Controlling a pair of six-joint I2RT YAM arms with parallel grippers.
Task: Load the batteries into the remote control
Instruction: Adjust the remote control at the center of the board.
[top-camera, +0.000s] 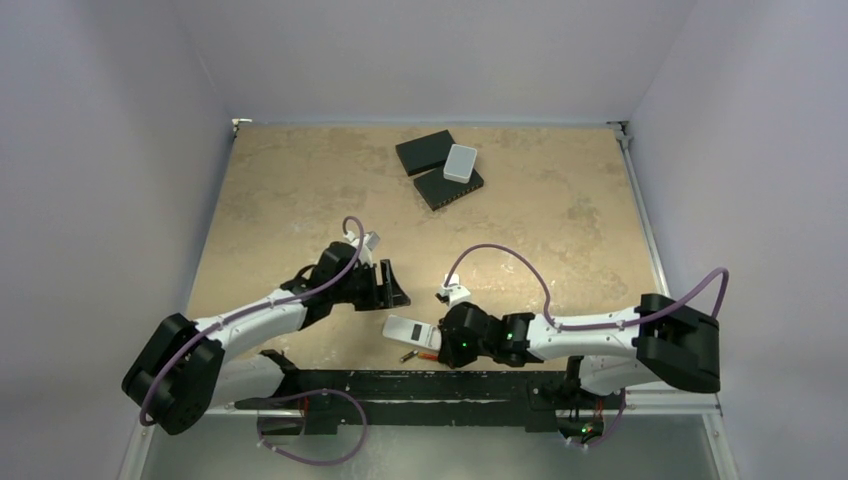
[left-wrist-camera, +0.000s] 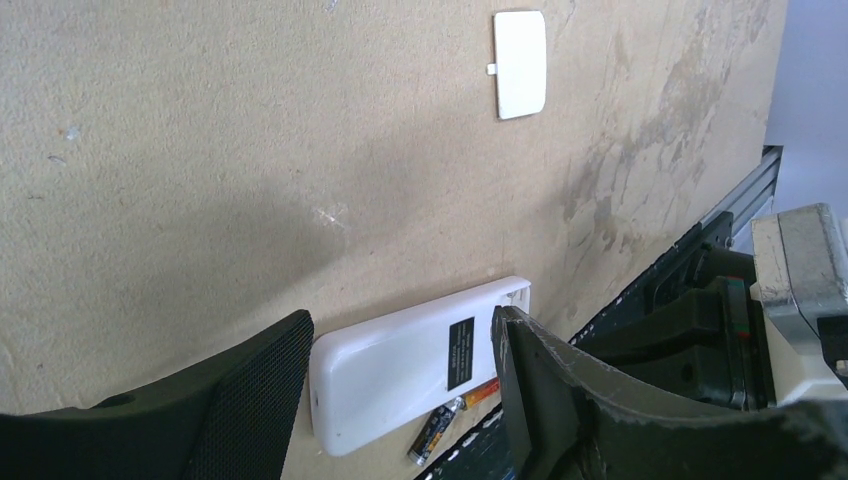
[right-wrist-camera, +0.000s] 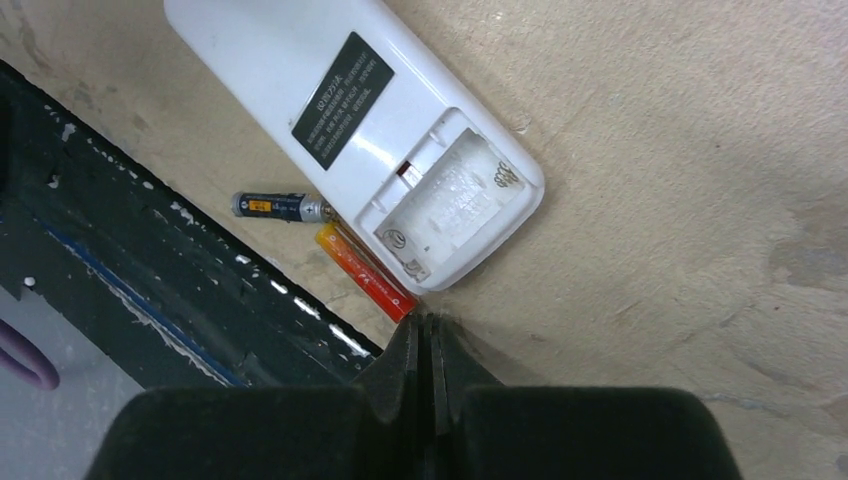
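The white remote control (top-camera: 408, 330) lies back up near the table's front edge, its battery recess open and empty (right-wrist-camera: 450, 200). A dark battery (right-wrist-camera: 278, 206) and a red-orange battery (right-wrist-camera: 365, 272) lie on the table along the remote's near side, next to the black rail. My right gripper (right-wrist-camera: 428, 320) is shut and empty, with its tips at the remote's recess corner and the red-orange battery's end. My left gripper (left-wrist-camera: 402, 325) is open and empty, low above the remote's (left-wrist-camera: 400, 370) other end. Both batteries also show in the left wrist view, the dark one (left-wrist-camera: 437, 430) and the red-orange one (left-wrist-camera: 482, 392).
The white battery cover (left-wrist-camera: 520, 62) lies loose on the table beyond the remote, by the right wrist (top-camera: 452, 293). Two black flat boxes (top-camera: 425, 152) and a pale grey rounded box (top-camera: 460, 162) sit at the back. A black rail (top-camera: 420, 385) runs along the front edge.
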